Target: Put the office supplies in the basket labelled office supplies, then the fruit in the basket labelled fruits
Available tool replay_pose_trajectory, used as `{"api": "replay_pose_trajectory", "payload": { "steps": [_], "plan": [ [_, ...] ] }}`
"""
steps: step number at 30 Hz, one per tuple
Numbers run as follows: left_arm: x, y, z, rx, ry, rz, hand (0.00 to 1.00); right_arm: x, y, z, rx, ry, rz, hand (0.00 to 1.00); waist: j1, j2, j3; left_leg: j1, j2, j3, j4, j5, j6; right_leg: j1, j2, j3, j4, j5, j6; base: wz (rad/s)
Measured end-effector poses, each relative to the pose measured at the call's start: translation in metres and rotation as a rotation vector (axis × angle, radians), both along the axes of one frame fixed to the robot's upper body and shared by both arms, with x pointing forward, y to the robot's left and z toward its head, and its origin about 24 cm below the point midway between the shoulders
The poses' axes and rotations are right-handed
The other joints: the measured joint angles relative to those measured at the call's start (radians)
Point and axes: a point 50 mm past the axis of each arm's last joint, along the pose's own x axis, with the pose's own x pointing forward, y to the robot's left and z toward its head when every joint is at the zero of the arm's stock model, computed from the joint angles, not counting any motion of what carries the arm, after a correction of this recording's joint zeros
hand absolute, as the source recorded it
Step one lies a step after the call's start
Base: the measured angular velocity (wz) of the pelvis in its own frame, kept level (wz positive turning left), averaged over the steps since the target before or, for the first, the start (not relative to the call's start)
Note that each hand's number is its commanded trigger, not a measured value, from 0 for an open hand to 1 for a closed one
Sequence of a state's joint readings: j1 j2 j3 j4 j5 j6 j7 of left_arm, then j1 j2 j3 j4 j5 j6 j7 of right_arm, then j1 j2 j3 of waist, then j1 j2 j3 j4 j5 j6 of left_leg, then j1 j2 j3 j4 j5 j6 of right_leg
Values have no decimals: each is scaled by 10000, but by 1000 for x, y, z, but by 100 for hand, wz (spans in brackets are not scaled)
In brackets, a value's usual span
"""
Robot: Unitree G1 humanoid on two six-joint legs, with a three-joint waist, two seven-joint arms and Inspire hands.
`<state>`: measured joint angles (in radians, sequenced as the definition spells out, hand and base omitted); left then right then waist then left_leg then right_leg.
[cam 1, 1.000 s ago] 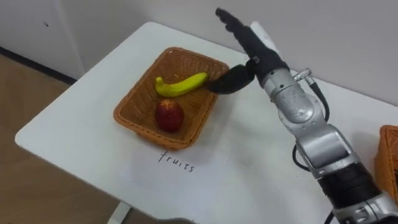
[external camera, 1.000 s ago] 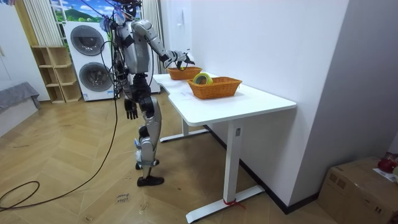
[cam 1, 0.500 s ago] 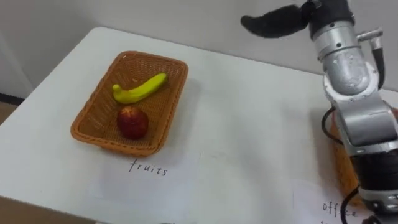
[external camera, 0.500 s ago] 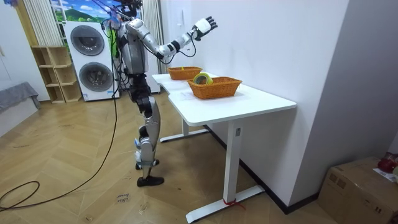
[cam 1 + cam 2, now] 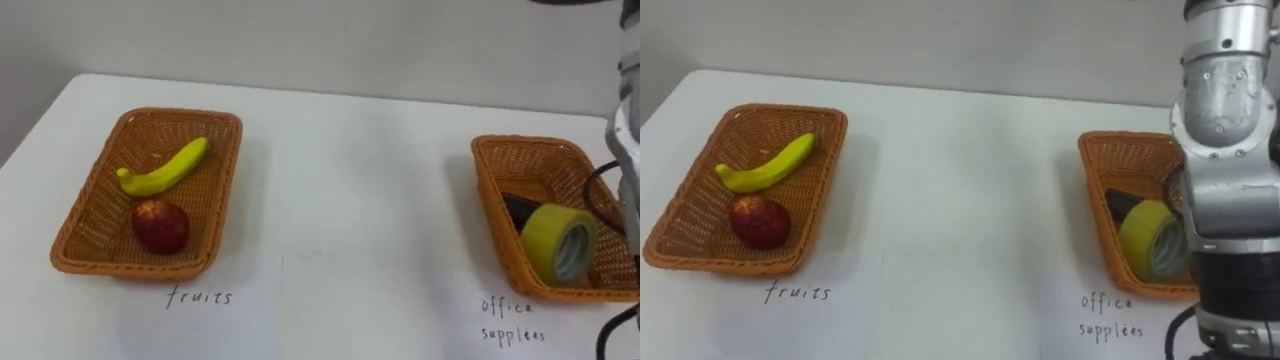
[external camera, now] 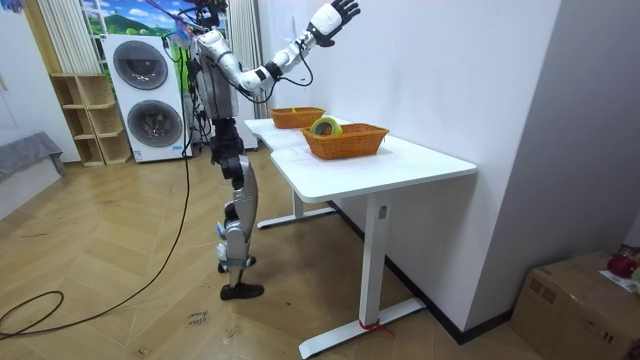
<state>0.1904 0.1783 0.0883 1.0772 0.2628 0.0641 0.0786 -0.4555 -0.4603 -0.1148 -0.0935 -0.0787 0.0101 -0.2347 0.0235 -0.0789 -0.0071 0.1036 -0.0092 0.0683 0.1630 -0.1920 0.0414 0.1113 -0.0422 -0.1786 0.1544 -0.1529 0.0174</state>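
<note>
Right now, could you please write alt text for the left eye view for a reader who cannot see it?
Two wicker baskets sit apart on a white table, each with a handwritten label in front. The left basket holds a banana and a red apple; the right basket holds a yellow tape roll and a dark item.

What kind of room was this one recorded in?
Probably a home-style laundry or utility room: stacked washing machines, an open shelf unit and herringbone wood floor, with a white table by the wall.
</note>
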Motion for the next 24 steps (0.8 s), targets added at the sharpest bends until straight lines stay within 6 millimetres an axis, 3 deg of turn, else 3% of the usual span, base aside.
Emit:
{"api": "replay_pose_trajectory", "payload": {
  "steps": [9,16,24],
  "plan": [
    [-11,4,1,193,-240,738,0,-24,-46,-9,1689,-805,-1774,0,-436,-65,-6,154,129,358,-122,-39,-51,-70,98,133,152,30,-49,-12],
    [-20,8,3,667,-303,922,0,-56,-90,-37,3560,-743,-3311,0,-879,-227,72,143,175,451,-118,-64,-87,-149,142,208,169,36,-60,-5],
    [-20,11,5,883,-499,1104,0,-87,-118,-73,5604,-77,-4404,0,-1087,-166,92,263,263,767,-174,-201,-118,-192,261,603,165,43,-72,-16]
  ]
}}
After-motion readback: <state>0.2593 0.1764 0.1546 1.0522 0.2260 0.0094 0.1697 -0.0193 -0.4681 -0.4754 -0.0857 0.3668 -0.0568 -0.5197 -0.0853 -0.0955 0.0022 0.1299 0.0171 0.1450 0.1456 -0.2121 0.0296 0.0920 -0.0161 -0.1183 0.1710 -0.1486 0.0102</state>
